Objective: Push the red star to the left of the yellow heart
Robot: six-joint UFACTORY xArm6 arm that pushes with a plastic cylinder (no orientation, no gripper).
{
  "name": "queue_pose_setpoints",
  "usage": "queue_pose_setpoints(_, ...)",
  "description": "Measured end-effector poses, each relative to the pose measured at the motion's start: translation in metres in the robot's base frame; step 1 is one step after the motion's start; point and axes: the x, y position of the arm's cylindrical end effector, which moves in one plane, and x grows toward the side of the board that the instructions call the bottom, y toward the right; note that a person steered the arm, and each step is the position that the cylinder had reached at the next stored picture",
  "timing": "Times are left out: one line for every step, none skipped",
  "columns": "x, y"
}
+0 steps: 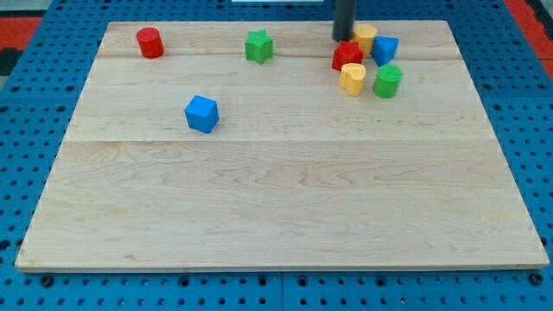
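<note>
The red star lies near the view's top right, in a tight cluster. The yellow heart sits just below it, touching it. My tip stands at the red star's upper left edge, right against it. A second yellow block lies to the right of the tip, above the star. A blue block is to the star's right, and a green cylinder is to the right of the yellow heart.
A red cylinder sits at the view's top left. A green star lies at top centre. A blue cube sits left of centre. The wooden board rests on a blue perforated table.
</note>
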Motion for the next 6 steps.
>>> queue_pose_setpoints(-0.017,0.031)
queue_pose_setpoints(-0.017,0.031)
queue_pose_setpoints(-0.014,0.012)
queue_pose_setpoints(-0.013,-0.006)
queue_pose_setpoints(0.007,-0.008)
queue_pose_setpoints(0.05,-0.017)
